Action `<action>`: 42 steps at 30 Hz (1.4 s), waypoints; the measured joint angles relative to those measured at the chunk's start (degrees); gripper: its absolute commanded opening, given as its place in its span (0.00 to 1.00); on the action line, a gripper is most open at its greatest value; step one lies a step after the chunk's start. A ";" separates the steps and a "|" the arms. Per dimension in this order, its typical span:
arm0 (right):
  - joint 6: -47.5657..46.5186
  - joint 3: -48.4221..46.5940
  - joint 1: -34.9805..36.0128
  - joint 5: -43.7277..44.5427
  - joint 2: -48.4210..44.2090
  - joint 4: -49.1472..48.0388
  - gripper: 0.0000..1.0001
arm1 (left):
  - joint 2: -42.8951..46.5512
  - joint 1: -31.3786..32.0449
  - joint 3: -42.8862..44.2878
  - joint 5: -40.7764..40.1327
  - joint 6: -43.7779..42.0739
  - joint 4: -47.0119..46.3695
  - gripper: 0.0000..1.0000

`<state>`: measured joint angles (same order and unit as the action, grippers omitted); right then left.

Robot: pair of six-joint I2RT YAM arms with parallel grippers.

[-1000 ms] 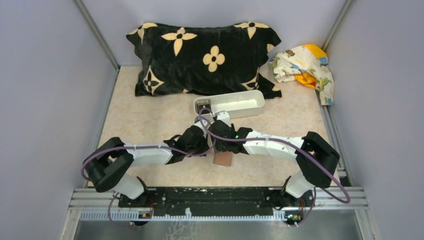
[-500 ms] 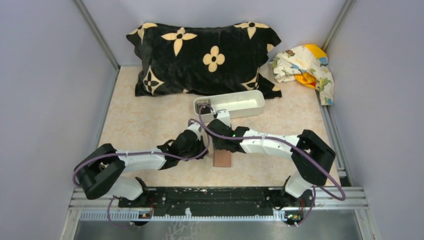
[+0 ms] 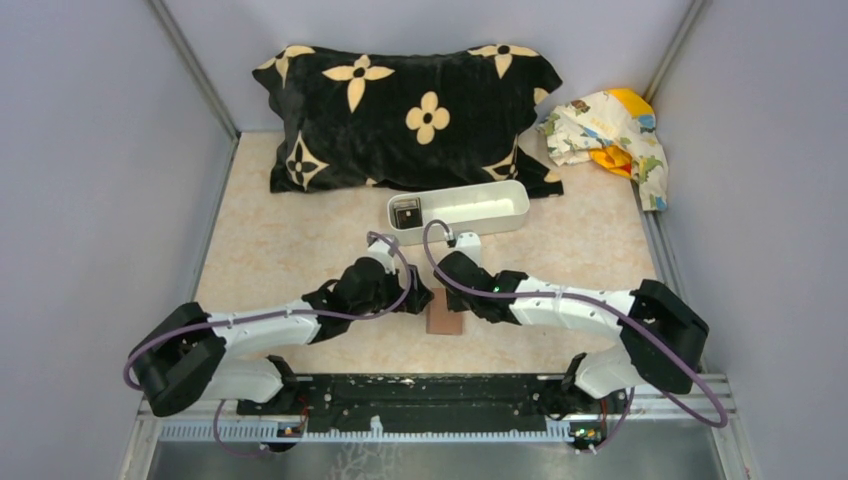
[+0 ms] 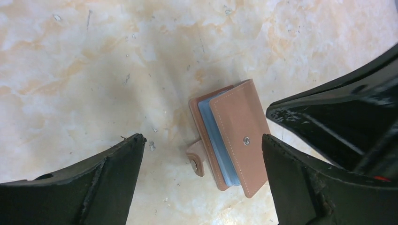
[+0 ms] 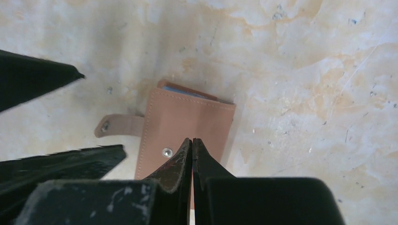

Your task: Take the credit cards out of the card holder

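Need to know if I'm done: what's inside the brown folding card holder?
The brown folding card holder lies folded closed, with its strap unfastened. Only light blue pocket edges show between its covers. Whether anything remains inside is hidden by the top cover.

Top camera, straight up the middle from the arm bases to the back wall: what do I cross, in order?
card holder → white tray → black flowered pillow
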<state>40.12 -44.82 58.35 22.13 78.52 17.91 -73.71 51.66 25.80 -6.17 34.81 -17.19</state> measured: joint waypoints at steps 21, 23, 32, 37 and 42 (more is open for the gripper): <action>2.58 6.21 0.00 0.33 -6.38 0.61 0.00 | -7.98 0.00 5.77 8.79 -1.64 -3.23 0.00; 2.58 6.36 -0.02 0.44 -6.75 0.94 0.00 | -7.80 0.00 5.68 8.17 -1.62 -3.32 0.00; 3.02 6.97 -0.07 0.55 -7.26 1.42 0.00 | -6.62 0.00 3.17 6.60 -1.62 -2.75 0.00; 3.06 6.97 -0.07 0.55 -7.26 1.44 0.00 | -8.04 0.00 2.84 6.60 -1.38 -2.80 0.00; 3.08 6.97 -0.07 0.55 -7.26 1.49 0.00 | -9.66 0.00 2.71 6.58 -1.18 -3.30 0.00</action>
<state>43.20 -37.85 58.28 22.68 71.26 19.40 -83.37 51.66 28.51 0.40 33.63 -20.49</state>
